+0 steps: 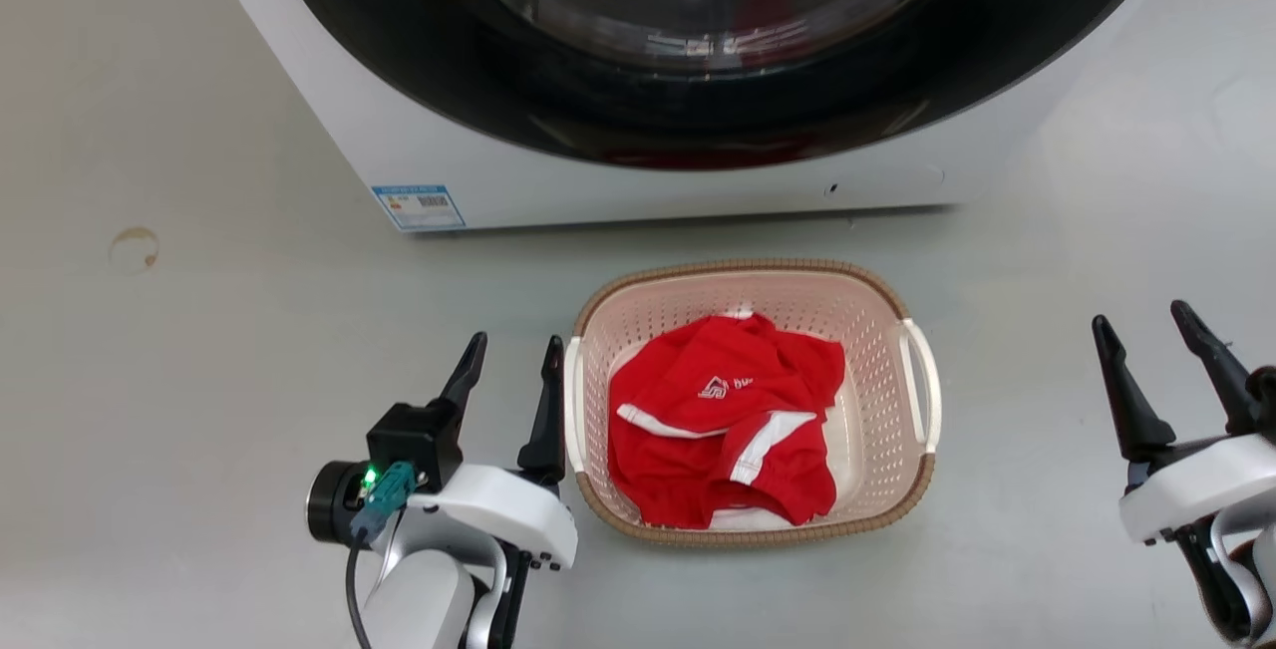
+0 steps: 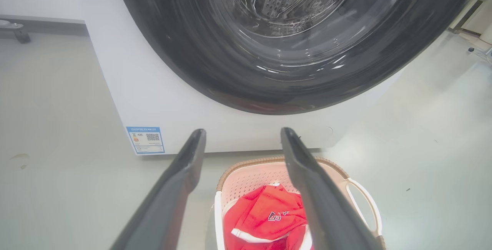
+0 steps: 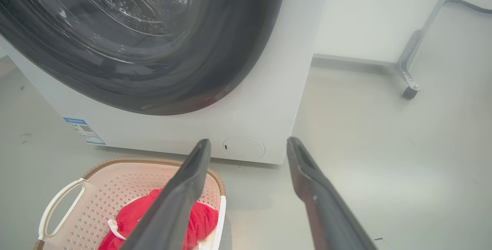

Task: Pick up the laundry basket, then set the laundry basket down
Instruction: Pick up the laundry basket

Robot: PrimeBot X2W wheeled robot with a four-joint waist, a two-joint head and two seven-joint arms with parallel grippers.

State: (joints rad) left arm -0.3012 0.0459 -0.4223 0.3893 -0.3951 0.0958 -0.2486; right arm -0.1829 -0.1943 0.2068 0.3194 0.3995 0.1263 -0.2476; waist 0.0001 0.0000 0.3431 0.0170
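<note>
The laundry basket (image 1: 869, 400) is pale pink with a brown woven-look rim and stands on the floor just before the washing machine. A red garment (image 1: 723, 415) with white trim lies inside it. My left gripper (image 1: 515, 345) is open close beside the basket's white left handle (image 1: 573, 400), and I cannot tell if its near finger touches. Well clear of the right handle (image 1: 922, 380), my right gripper (image 1: 1141, 318) is open on the right. From the left wrist, the open left gripper (image 2: 243, 131) frames the basket (image 2: 250, 177). The right gripper (image 3: 249, 141) has the basket (image 3: 115, 182) at its lower left.
A white front-loading washing machine (image 1: 648, 185) with a dark round door stands right behind the basket, a blue label (image 1: 419, 207) at its lower left. The grey floor has a stain (image 1: 135, 248) on the left. A wheeled frame leg (image 3: 409, 88) stands right of the machine.
</note>
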